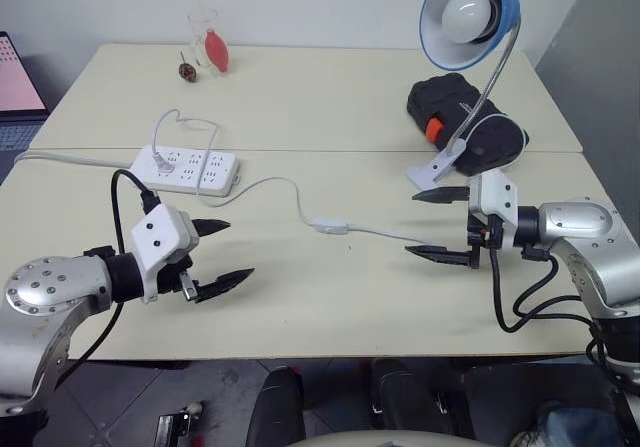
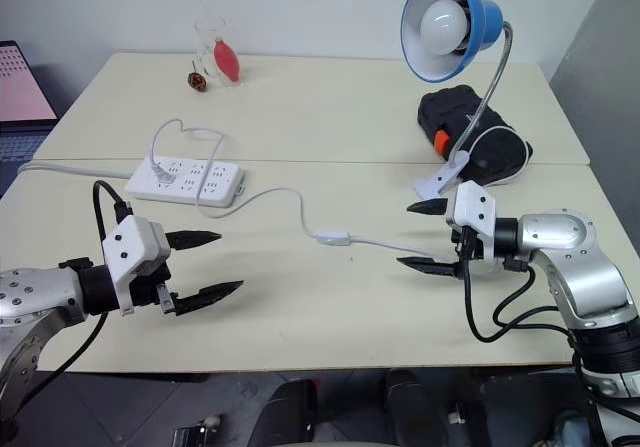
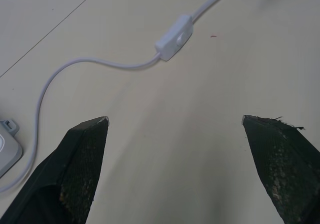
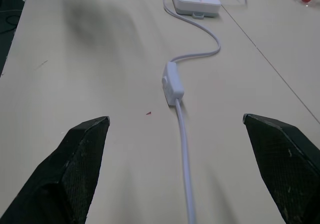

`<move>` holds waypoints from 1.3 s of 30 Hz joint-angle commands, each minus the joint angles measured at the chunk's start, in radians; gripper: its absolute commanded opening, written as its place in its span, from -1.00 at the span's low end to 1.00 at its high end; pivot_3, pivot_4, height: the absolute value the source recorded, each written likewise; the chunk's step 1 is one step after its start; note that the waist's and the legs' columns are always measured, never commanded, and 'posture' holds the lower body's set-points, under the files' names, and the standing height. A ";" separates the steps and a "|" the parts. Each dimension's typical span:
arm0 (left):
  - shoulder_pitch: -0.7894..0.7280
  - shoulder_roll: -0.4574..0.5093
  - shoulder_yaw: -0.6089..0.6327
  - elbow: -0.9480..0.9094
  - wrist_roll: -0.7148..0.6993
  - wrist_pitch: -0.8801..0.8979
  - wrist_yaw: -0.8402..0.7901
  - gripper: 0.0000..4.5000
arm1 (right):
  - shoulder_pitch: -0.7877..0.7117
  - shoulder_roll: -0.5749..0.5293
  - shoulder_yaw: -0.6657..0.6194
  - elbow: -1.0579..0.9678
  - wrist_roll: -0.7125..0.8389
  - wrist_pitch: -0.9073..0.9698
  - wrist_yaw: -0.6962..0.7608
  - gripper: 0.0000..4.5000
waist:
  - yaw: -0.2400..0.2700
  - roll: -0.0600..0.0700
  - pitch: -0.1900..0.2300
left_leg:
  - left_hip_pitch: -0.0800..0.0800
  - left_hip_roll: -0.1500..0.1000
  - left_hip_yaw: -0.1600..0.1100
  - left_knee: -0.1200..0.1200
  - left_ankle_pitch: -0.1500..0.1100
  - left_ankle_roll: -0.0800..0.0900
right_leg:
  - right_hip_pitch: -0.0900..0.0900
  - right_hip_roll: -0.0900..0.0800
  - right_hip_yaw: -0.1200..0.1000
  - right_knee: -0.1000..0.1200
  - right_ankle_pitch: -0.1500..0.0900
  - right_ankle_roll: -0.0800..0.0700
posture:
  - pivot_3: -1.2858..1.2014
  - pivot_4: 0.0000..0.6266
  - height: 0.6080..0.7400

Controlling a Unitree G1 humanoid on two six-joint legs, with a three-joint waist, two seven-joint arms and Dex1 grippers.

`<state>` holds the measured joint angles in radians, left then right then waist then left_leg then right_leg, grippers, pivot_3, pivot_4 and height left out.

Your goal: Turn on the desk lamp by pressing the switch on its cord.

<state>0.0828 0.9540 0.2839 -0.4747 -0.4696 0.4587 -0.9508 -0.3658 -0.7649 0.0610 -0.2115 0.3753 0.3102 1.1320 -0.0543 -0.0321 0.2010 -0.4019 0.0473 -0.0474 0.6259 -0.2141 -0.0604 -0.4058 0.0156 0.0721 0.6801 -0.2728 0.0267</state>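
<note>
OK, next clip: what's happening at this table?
A two-armed robot is set up to switch on the desk lamp, whose bulb looks unlit. The inline switch lies on the table partway along the thin white cord, between the two grippers. The left gripper and right gripper are both open and hold nothing; each points toward the switch without touching it. The cord runs back to a power strip.

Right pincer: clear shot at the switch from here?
Probably yes. The right pincer is open and faces the switch across bare table; nothing lies between except the cord.
</note>
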 commanded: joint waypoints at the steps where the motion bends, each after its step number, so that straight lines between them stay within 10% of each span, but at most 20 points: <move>1: -0.004 0.007 0.009 -0.039 -0.017 0.014 -0.007 0.97 | 0.002 0.007 -0.009 -0.030 0.011 -0.003 -0.006 1.00 | 0.000 0.000 0.000 | 0.000 0.000 0.000 0.000 0.000 0.000 | 0.000 0.000 0.000 0.000 0.000 0.000 | 0.03 -0.52 1.00; 26: -0.046 -0.014 -0.075 0.007 0.033 -0.082 -0.076 0.97 | -0.187 0.162 0.163 0.023 -0.103 0.108 -0.139 1.00 | -0.002 0.000 0.000 | 0.000 0.000 0.000 0.000 0.000 0.000 | 0.000 0.000 -0.001 0.000 0.001 0.001 | 0.03 -0.52 1.00; 39: -0.078 -0.014 -0.098 0.036 0.040 -0.085 -0.093 0.97 | -0.381 0.350 0.329 0.446 -0.260 0.034 -0.109 1.00 | -0.002 0.000 0.000 | 0.000 0.000 0.000 0.000 0.000 0.000 | -0.001 0.000 -0.001 0.001 0.002 0.002 | 0.03 -0.52 1.00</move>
<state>0.0160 0.9384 0.1813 -0.4292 -0.4253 0.3836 -1.0393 -0.7091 -0.4246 0.3897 0.2130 0.1288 0.3746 1.0056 -0.0562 -0.0320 0.2011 -0.4022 0.0474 -0.0478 0.6263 -0.2140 -0.0604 -0.4062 0.0160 0.0716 0.6812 -0.2712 0.0287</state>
